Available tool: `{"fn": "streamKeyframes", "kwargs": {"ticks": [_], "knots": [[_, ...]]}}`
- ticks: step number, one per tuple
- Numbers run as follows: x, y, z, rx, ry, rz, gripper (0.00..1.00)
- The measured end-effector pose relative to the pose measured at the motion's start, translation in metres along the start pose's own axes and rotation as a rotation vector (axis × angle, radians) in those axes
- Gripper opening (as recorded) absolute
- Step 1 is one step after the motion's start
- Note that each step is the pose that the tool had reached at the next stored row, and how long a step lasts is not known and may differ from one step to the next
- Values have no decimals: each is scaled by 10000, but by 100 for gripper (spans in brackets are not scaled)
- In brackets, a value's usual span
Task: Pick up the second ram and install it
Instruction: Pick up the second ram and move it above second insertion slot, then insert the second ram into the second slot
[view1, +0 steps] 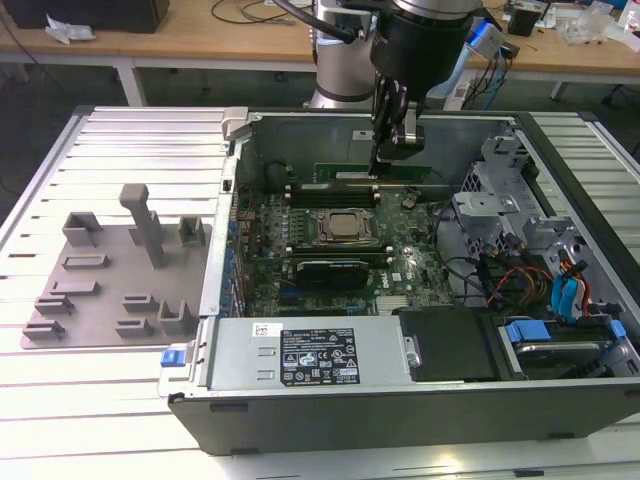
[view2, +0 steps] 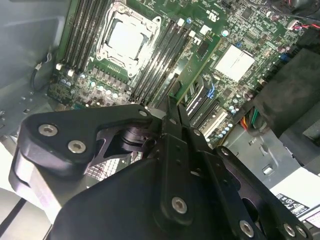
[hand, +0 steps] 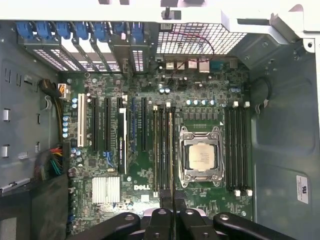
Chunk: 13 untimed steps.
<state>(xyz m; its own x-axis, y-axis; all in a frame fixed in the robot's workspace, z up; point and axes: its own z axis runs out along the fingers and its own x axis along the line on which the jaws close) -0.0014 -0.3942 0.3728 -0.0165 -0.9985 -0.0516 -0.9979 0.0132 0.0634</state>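
The second ram (view1: 345, 173) is a slim green stick held level and edge-down inside the open computer case, over the motherboard (view1: 340, 280). My gripper (view1: 378, 172) is shut on it from above, near the stick's middle. In the first wrist view the ram (hand: 172, 150) shows edge-on, running out from my gripper (hand: 172, 212) in line with the memory slots beside the silver processor (hand: 202, 157). In the second wrist view the stick (view2: 192, 70) leaves my gripper (view2: 170, 102) at a slant above those slots. Whether it touches a slot I cannot tell.
A grey tray (view1: 60, 300) with upright posts lies on the slatted table at the exterior view's left. In the case, a black card (view1: 320, 268) stands in front of the processor (view1: 345, 228). The power supply (view1: 300, 350) fills the front, with cables and blue drive brackets (view1: 560, 300) at the right.
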Motion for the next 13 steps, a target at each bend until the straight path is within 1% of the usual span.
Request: {"fn": "streamKeyframes", "kwargs": {"ticks": [11, 13], "knots": [[-1, -1, 7, 1, 3, 0, 10], [1, -2, 35, 1, 48, 3, 10]]}}
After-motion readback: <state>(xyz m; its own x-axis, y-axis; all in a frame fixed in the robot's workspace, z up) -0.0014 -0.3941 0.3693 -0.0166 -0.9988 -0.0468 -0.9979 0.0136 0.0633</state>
